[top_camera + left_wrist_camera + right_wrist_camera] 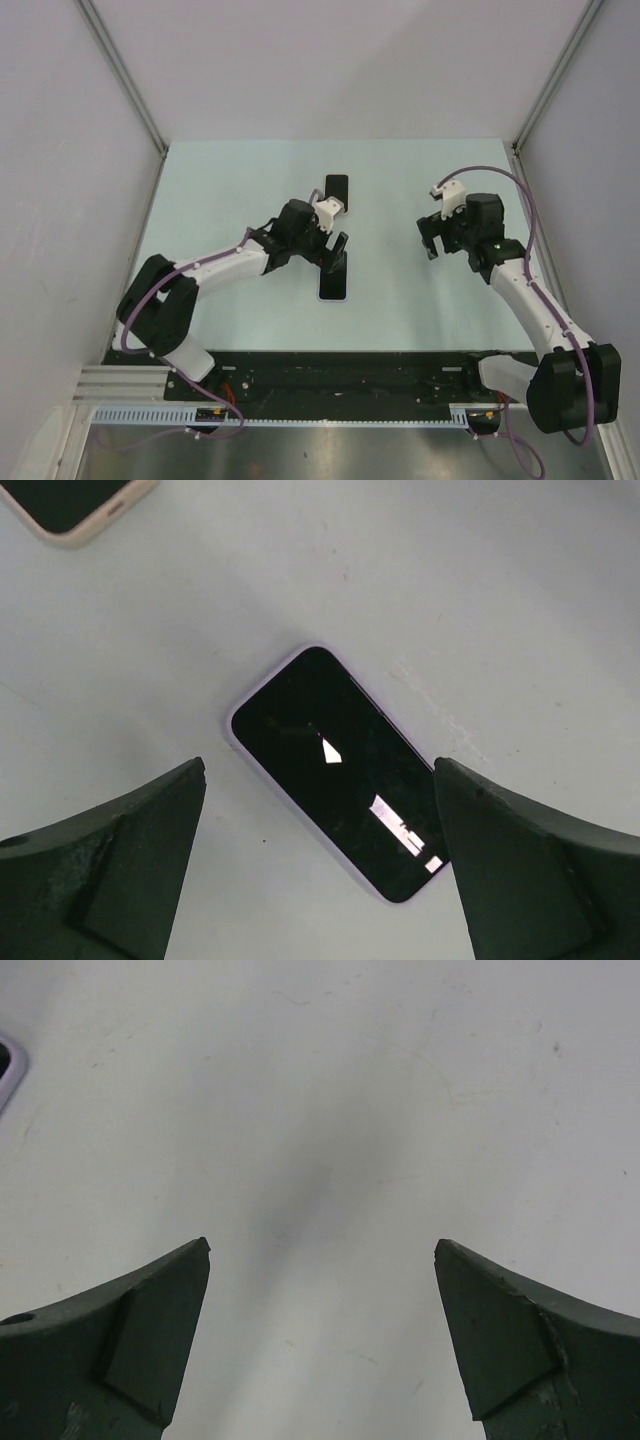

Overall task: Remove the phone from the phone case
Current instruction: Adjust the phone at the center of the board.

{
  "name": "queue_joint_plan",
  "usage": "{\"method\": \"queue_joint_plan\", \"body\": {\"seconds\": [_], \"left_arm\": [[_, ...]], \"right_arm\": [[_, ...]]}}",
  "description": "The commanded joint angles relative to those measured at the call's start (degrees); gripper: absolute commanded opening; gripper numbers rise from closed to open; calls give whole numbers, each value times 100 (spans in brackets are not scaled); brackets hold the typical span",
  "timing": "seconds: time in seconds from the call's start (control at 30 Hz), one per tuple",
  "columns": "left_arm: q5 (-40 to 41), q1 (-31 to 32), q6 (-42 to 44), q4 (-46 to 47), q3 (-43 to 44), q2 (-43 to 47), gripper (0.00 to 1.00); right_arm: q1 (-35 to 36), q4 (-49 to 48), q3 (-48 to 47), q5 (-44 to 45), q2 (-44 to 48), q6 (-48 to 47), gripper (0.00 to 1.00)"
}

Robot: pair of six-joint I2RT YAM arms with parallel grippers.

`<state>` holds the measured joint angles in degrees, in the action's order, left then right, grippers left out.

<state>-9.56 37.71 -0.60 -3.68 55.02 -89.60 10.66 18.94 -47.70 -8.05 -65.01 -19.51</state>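
1. The phone (333,282) lies flat and screen-up near the middle of the pale green table (230,190). It is seated in a thin lilac case (233,728) that shows only as a rim around the black glass.
2. The only marks on the screen are a few white glints, which look like reflections. None of them can be read as lettering, and no brand can be made out on either device.
3. Two handsets are on the table. The second handset (337,185) is dark-faced with a cream rim. It sits just beyond the first toward the far edge, apart from it and partly hidden by the left wrist in the overhead view.
4. From above, the phone's long axis runs from the near edge of the table to the far edge, roughly in line with the cream-rimmed one. In the left wrist view the same axis runs diagonally from upper left to lower right. Which end is the top of the phone cannot be told.
5. The left gripper (331,250) hangs over the phone's far end with its fingers spread wide on either side. It grips nothing and does not touch the case.
6. The right gripper (428,240) is well off to the right over bare table. Its jaws are also fully apart and empty, and a sliver of lilac rim shows at the left edge of its wrist view.
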Motion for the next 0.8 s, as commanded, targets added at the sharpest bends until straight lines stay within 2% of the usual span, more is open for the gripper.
{"method": "queue_joint_plan", "body": {"seconds": [0.0,0.17,0.5,0.77], "left_arm": [[420,131,-678,-343,315,-373,100],[508,219,-1064,-440,342,-488,100],[341,456,-1372,-1064,720,-865,100],[789,500,-1487,-1266,913,-1226,100]], "right_arm": [[-563,-145,-29,-213,199,201,100],[-1004,-92,-2,-732,437,325,100],[-837,-119,7,-672,630,263,100],[-635,-110,7,-636,700,237,100]]}}
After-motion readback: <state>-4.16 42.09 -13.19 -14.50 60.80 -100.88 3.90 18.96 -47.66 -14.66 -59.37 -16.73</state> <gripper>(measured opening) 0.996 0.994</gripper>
